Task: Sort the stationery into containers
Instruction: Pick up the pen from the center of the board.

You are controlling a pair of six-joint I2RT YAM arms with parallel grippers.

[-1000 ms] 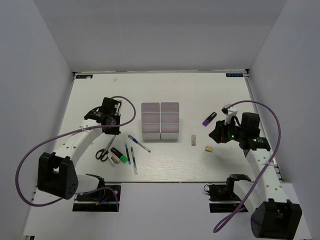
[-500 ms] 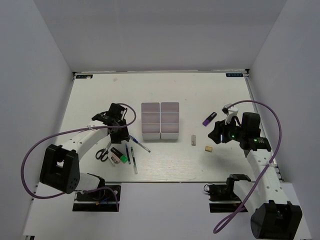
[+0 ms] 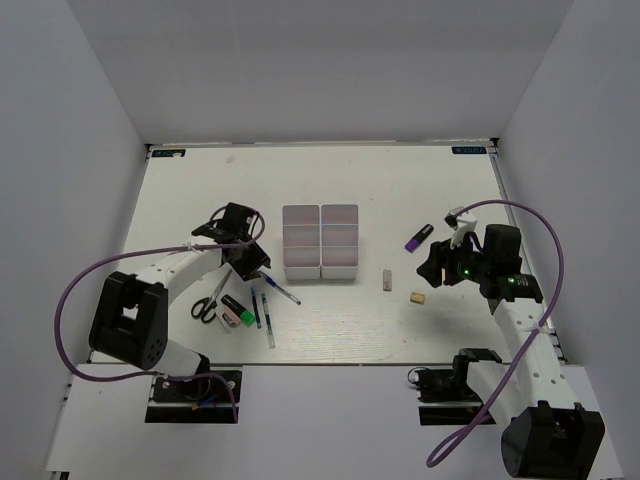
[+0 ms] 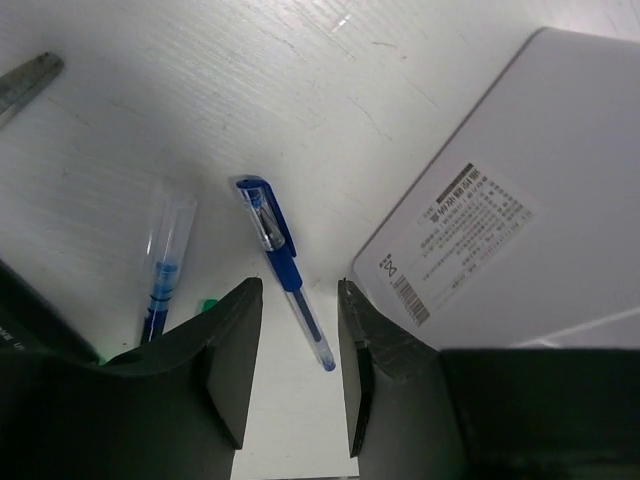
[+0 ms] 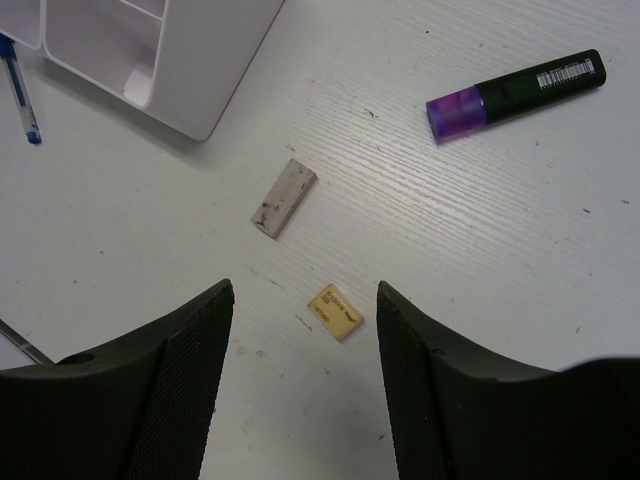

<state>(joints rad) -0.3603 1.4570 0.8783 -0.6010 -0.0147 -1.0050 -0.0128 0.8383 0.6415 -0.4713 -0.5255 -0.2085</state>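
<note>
The white six-bin block (image 3: 320,241) stands mid-table; one white wall of it shows in the left wrist view (image 4: 520,200) and a corner in the right wrist view (image 5: 150,50). My left gripper (image 3: 256,268) is open low over a blue pen (image 4: 283,268), whose tip lies between the jaws (image 4: 300,330). A second pen (image 4: 165,270) lies to its left. My right gripper (image 3: 436,270) is open above the tan block (image 5: 334,311), which lies well below its jaws (image 5: 305,300). The grey stick (image 5: 283,196) and the purple-black marker (image 5: 515,94) lie beyond.
Scissors (image 3: 207,303), a green-tipped black marker (image 3: 238,309), a pink piece (image 3: 227,318) and more pens (image 3: 268,325) lie near the left gripper. White walls enclose the table on three sides.
My left gripper has moved right and down, from beside the bins' left to over the blue pen. The right arm has barely moved.
</note>
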